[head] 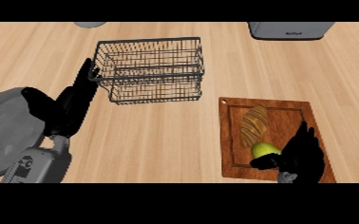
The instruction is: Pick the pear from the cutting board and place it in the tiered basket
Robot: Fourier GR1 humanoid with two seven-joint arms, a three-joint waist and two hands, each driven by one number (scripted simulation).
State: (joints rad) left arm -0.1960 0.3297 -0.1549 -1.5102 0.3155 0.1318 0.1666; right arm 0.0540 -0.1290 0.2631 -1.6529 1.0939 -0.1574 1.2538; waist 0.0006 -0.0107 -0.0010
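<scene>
A yellow-green pear [263, 148] lies on the brown cutting board [294, 111] at the lower right, just below a croissant [254, 124]. My right hand [303, 154] sits over the board's lower right part, its thumb reaching under the pear and its fingers up beside it, partly curled round the fruit; the pear still rests on the board. The wire tiered basket [153, 71] stands at the upper middle of the counter. My left hand [73, 102] stays open at the left, fingers pointing up next to the basket's left side.
A grey appliance [291, 30] stands at the far right edge of the counter. A grey round object [91, 24] shows at the top edge, left of centre. Bare wooden counter lies between the basket and the board.
</scene>
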